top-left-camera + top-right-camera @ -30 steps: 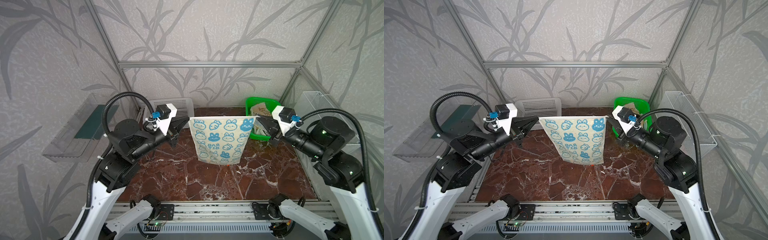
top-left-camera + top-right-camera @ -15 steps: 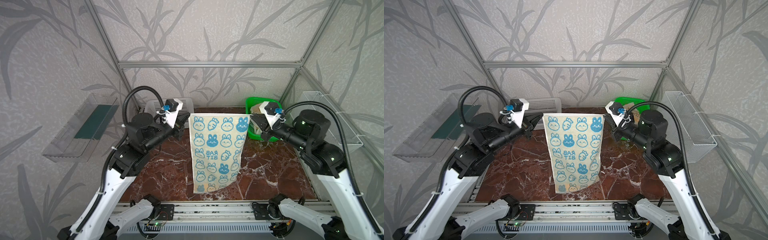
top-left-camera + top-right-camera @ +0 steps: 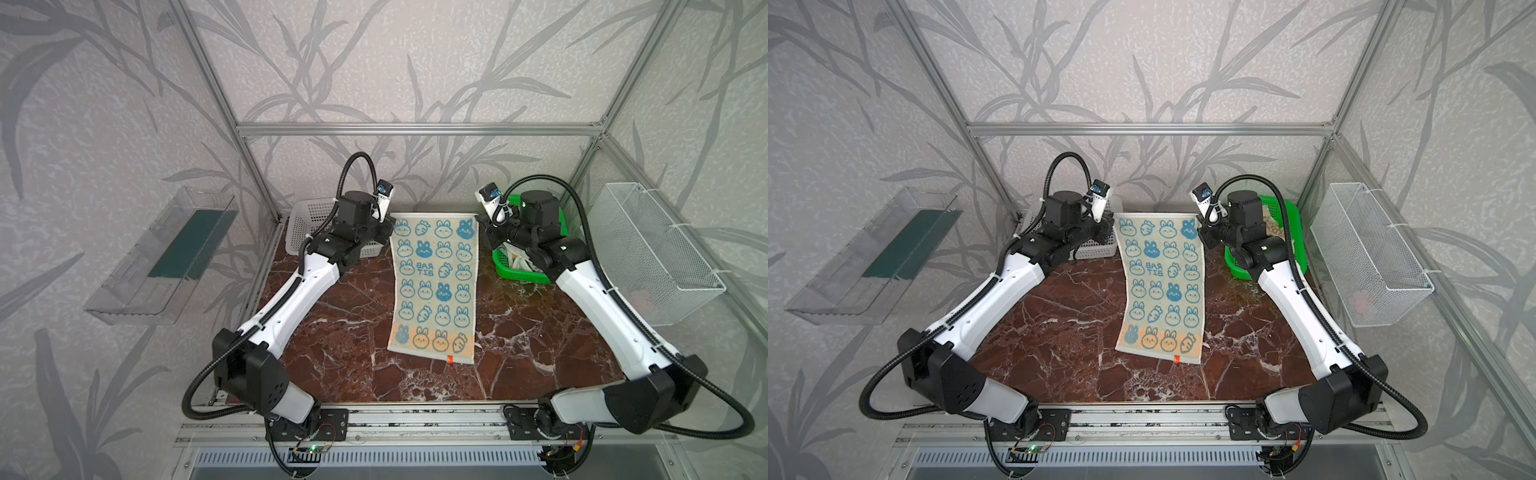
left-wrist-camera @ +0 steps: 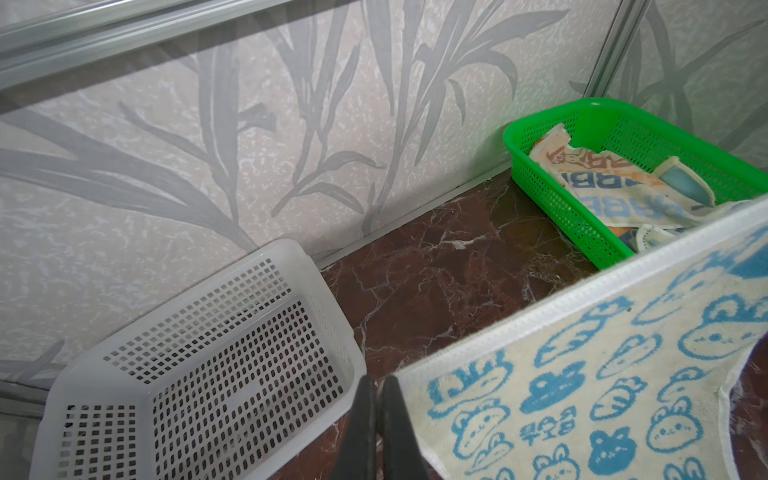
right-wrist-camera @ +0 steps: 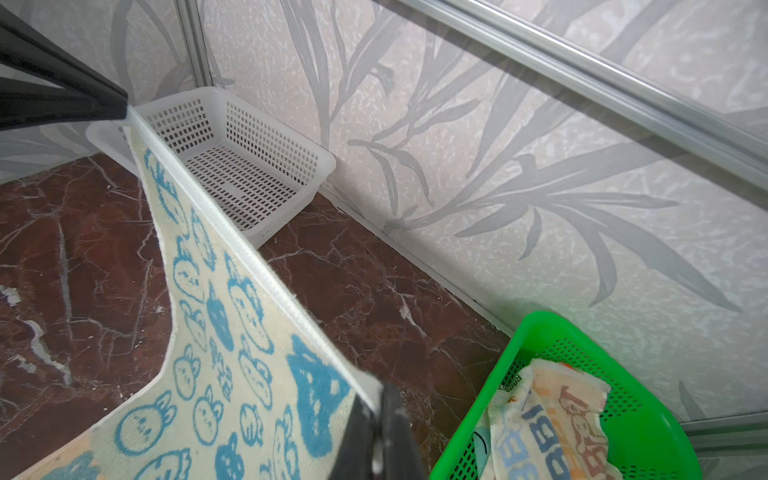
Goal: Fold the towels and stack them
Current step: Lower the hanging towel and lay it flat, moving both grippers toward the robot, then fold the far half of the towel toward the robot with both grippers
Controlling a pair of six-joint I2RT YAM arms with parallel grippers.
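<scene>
Lowered and drawn backward since the earlier frame, the rabbit towel [image 3: 434, 286] is spread with its near end on the bench [image 3: 332, 374]. Its far corners are pinched tight by the left claw [image 3: 390, 226] and the right claw [image 3: 481, 226], and its long axis runs back toward me from them.

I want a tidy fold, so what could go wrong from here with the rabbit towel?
The left end effector and right end effector pinch the rabbit towel only at its far corners, so one could slip out. The right arm sits close by the green basket and might knock it.
</scene>
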